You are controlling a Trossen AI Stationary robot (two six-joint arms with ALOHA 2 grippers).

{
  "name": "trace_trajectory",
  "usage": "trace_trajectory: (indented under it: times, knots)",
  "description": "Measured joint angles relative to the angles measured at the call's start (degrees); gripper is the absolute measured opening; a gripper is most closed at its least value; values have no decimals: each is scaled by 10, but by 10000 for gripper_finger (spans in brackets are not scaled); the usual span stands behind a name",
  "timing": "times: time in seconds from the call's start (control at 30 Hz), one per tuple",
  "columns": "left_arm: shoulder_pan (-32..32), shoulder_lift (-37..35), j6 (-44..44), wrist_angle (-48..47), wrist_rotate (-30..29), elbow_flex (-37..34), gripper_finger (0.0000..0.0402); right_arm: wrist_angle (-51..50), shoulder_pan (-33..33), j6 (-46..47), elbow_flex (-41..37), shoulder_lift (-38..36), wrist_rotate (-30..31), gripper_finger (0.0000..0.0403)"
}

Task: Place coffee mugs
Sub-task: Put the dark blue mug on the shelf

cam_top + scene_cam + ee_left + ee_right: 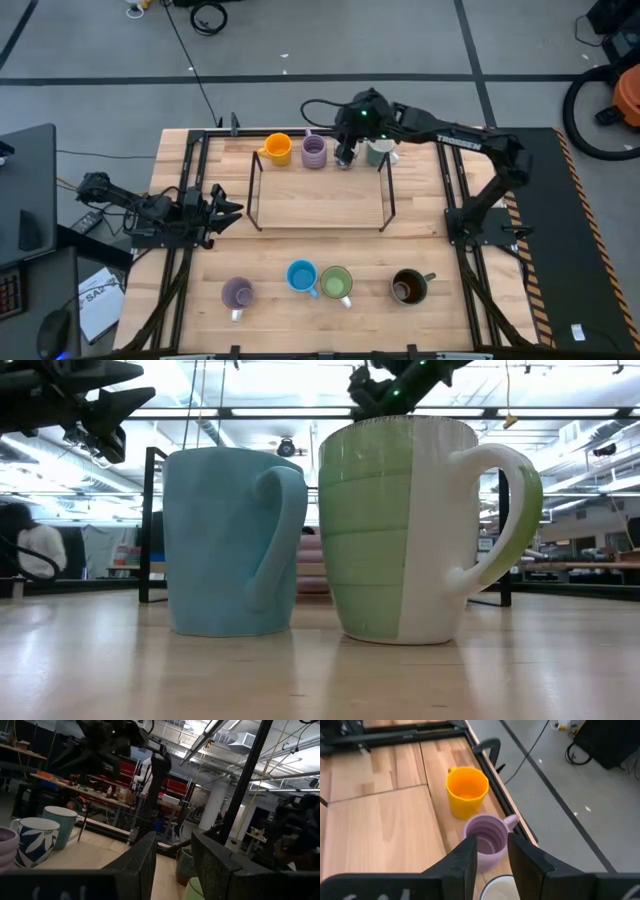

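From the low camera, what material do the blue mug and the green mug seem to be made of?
Blue mug: probably ceramic with a matte, slightly uneven glaze; it shows hardly any shine. Green mug: probably glazed ceramic, half green and half white, with faint horizontal ridges and a soft gloss on its handle. Both have thick walls, which fits stoneware, but the look alone cannot confirm it.

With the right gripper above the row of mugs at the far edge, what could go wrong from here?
1. The right gripper hangs open above a blue and white mug, close beside the purple mug; a sideways move might knock either one.
2. The orange mug and the purple one stand near the table's far edge; a push might send them off.
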Motion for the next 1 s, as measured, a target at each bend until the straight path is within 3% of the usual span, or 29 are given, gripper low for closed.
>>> trace_trajectory:
  times: [0.43, 0.77, 1.0]
  knots:
    - [0, 0, 0, -2, 0, 0, 130, -120, 0, -27, 123, 100, 1, 141]
    - [0, 0, 2, -1, -5, 0, 130, -205, -23, -35, 127, 112, 44, 141]
    - [0, 0, 7, -1, -21, 0, 130, -274, -73, -3, 127, 111, 66, 139]
